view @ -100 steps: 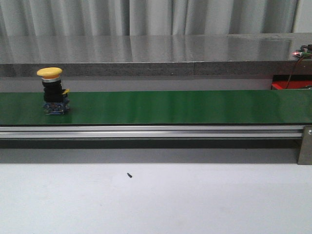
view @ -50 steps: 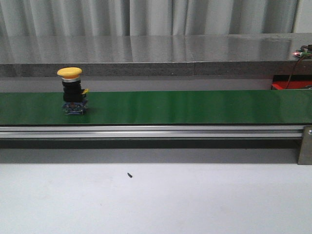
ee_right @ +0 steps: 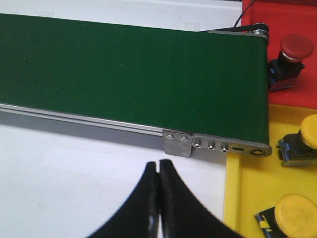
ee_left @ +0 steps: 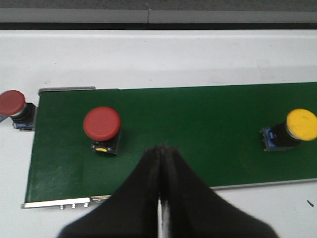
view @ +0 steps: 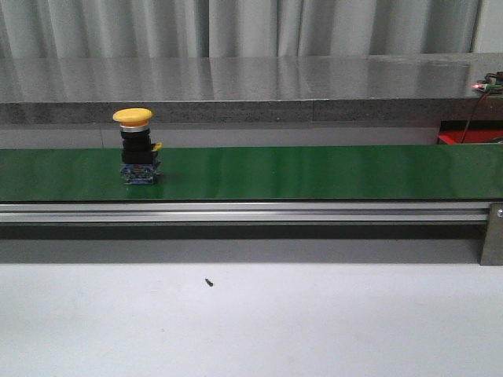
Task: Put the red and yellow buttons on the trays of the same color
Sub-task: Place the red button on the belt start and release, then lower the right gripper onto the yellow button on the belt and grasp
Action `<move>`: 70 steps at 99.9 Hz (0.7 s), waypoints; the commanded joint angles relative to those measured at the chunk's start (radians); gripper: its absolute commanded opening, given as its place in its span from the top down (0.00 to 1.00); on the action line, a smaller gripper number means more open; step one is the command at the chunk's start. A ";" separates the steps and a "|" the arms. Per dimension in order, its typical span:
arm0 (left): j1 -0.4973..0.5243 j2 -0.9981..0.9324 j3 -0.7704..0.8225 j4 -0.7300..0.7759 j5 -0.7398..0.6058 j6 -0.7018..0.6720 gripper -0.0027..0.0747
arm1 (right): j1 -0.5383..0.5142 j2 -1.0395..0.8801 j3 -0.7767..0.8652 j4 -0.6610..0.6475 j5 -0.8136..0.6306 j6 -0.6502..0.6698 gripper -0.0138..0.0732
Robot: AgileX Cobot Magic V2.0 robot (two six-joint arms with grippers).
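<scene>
A yellow button [view: 134, 145] stands upright on the green conveyor belt [view: 314, 173], left of centre; the left wrist view shows that yellow button [ee_left: 296, 128] too. On the same belt [ee_left: 198, 129] a red button [ee_left: 102, 128] stands, and another red button [ee_left: 16, 108] sits just off the belt's end. My left gripper [ee_left: 163, 148] hangs shut and empty above the belt. My right gripper [ee_right: 158, 162] is shut and empty over the white table. The red tray [ee_right: 285, 15] holds a red button [ee_right: 291, 58]. Two yellow buttons [ee_right: 303, 145] [ee_right: 292, 217] lie on the yellow tray [ee_right: 247, 198].
A grey ledge [view: 251, 86] runs behind the belt, with wires [view: 483, 90] at its right end. An aluminium rail [view: 236, 212] edges the belt's near side, with a bracket [ee_right: 178, 143] near the trays. A small black screw [view: 209, 281] lies on the white table.
The yellow button has ridden the belt to the right. Neither gripper shows in the front view at any time.
</scene>
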 commanded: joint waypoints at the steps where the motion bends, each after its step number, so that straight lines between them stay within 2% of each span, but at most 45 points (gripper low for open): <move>1: -0.028 -0.097 0.052 -0.044 -0.092 0.001 0.99 | -0.001 -0.005 -0.032 0.018 -0.037 -0.005 0.91; 21: -0.036 -0.268 0.196 -0.044 -0.135 0.001 0.99 | 0.022 0.007 -0.073 0.021 0.023 -0.005 0.91; 41: -0.036 -0.437 0.315 -0.044 -0.183 0.001 0.99 | 0.069 0.100 -0.182 0.021 0.122 -0.005 0.91; 62: -0.036 -0.549 0.362 -0.044 -0.181 0.001 0.99 | 0.159 0.236 -0.329 0.019 0.210 -0.007 0.91; 70: -0.036 -0.566 0.362 -0.044 -0.175 0.001 0.99 | 0.203 0.291 -0.388 0.005 0.233 -0.008 0.88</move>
